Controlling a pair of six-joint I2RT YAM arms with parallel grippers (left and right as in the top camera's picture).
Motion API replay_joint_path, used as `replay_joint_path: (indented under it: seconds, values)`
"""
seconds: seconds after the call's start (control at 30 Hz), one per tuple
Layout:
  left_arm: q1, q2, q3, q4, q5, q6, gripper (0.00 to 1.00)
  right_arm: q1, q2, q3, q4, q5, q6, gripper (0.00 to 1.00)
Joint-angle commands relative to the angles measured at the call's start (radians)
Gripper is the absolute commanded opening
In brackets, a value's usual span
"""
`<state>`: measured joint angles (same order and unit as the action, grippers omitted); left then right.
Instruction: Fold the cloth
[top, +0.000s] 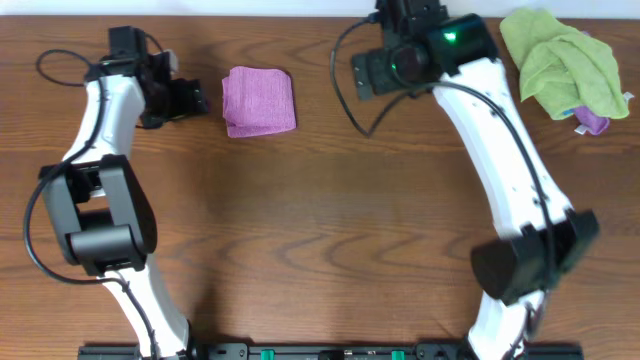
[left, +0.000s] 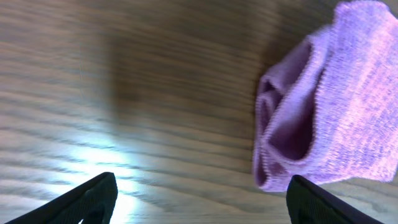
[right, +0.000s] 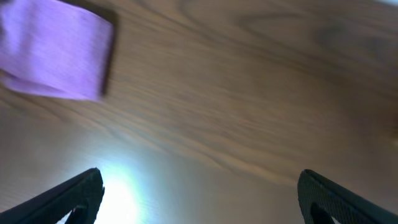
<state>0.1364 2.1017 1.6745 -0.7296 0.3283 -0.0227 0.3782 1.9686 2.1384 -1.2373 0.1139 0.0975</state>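
A purple cloth lies folded into a small square on the wooden table at the back, left of centre. My left gripper is open and empty just left of it. In the left wrist view the cloth fills the right side, its folded edge near my right finger, and the gripper holds nothing. My right gripper is open and empty, to the right of the cloth. The right wrist view shows the cloth at the upper left, away from the open fingers.
A heap of green cloths with a bit of purple cloth under it lies at the back right corner. Black cables hang by the right arm's wrist. Bare wooden table fills the middle and front.
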Motion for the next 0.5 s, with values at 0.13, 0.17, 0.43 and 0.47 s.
replay_joint_path:
  seconds: [0.13, 0.17, 0.43, 0.47]
  values:
    - [-0.065, -0.013, -0.004, 0.021, -0.014, -0.004, 0.98, 0.065, -0.216, 0.005, -0.246, 0.291, 0.049, 0.99]
    - [-0.067, -0.013, -0.004, 0.023, -0.008, -0.008, 0.98, 0.071, -0.246, 0.003, -0.281, 0.307, 0.072, 0.99]
    - [-0.071, -0.013, -0.004, 0.023, 0.039, -0.031, 0.95, 0.188, -0.544, -0.139, -0.416, 0.481, 0.233, 0.99]
    - [-0.072, -0.013, -0.004, 0.023, 0.039, -0.031, 0.95, 0.208, -0.589, -0.174, -0.426, 0.496, 0.257, 0.99]
